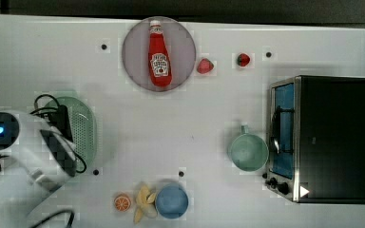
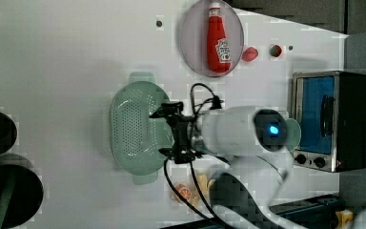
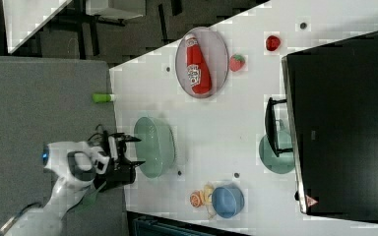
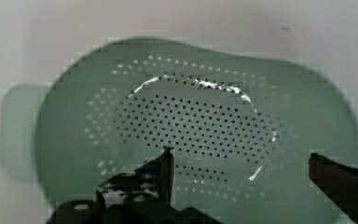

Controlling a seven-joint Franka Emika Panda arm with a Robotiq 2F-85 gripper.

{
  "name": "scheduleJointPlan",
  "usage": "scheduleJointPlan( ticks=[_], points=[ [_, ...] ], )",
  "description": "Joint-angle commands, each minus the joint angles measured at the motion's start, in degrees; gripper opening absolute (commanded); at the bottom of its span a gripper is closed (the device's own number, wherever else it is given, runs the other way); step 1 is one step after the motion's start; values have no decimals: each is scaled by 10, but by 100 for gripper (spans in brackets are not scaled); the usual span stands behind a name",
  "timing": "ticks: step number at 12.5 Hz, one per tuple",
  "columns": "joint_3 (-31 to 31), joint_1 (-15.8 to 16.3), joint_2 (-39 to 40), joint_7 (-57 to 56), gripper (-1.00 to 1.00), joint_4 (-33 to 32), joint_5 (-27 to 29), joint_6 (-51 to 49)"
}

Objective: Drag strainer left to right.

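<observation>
The hand hangs over the pale green strainer, its two dark fingers spread wide apart and holding nothing, their tips poised above the perforated centre. The strainer rests on the white worktop directly beneath the hand, at the top view's left. Well away from the hand, a red ketchup bottle lies on a round grey plate; its white label carries writing too small to read. A mint-green cup stands just beside a toaster oven.
</observation>
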Motion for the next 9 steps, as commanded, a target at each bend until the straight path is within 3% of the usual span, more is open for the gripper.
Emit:
scheduleJointPlan(
  ticks=[1,9],
  points=[
    [-8,-11,42,53,100,-10,8,70],
    [-80,22,102,53,100,-29,-36,147]
  ],
)
